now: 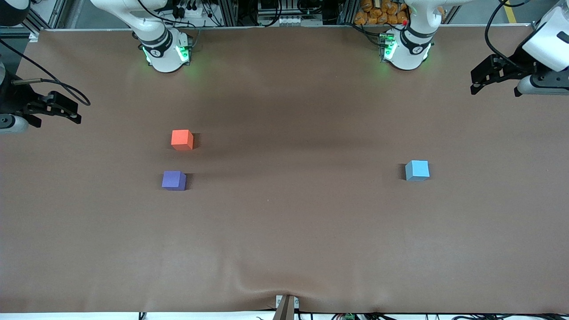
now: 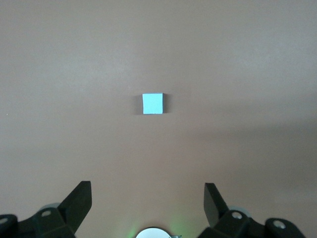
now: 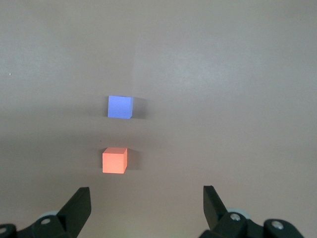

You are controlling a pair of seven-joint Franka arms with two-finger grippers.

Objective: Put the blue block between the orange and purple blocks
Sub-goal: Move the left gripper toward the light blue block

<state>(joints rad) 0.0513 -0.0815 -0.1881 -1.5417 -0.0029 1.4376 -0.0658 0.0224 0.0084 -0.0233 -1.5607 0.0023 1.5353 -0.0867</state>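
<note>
You are looking at a brown counter [image 1: 284, 231] with three small blocks lying on it. The blue block [image 1: 417, 170] is sitting by itself toward the left arm's end of the counter, flat on its base and touching nothing. The orange block [image 1: 182, 139] and the purple block [image 1: 174, 180] are sitting toward the right arm's end, well apart from the blue one. The purple block is lying nearer to the front camera than the orange block, and a strip of bare counter is showing between the two, so they are not touching.

Your left claw [image 1: 482, 79] is hanging over the left arm's edge of the counter, well apart from the blue block. In the left wrist view its two dark fingers [image 2: 79, 201] are standing spread wide, with nothing between them, and the blue block [image 2: 152, 103] is lying on the counter ahead of them.

Your right claw [image 1: 71, 111] is hanging over the right arm's edge of the counter, away from the orange and purple pair. In the right wrist view its fingers [image 3: 79, 206] are also standing wide apart and are gripping nothing; the orange block [image 3: 115, 160] is showing closer to them and the purple block [image 3: 120, 106] farther off.

Both arms are waiting at the sides.
</note>
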